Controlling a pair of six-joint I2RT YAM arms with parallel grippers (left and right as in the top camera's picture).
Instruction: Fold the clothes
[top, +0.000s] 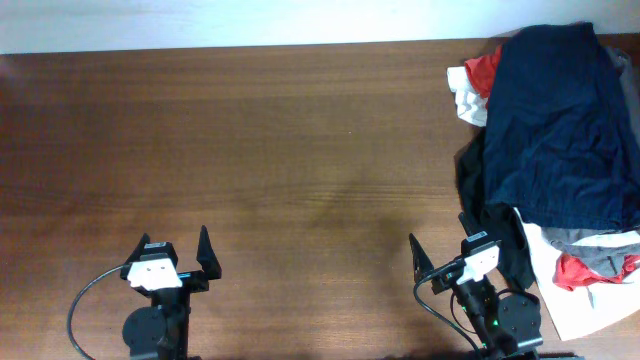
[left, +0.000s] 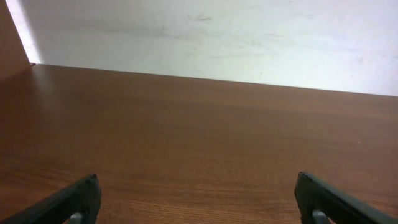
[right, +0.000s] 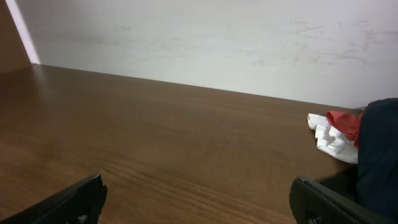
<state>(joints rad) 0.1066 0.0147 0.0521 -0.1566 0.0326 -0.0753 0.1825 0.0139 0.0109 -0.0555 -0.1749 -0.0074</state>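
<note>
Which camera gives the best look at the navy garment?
Overhead: the navy garment shows almost whole, topping the pile at right. Right wrist catches only its edge; left wrist shows only table.

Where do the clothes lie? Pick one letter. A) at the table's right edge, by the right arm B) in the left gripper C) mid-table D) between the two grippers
A: the overhead view shows the clothes heaped at the right edge of the table, beside the open right gripper.
</note>
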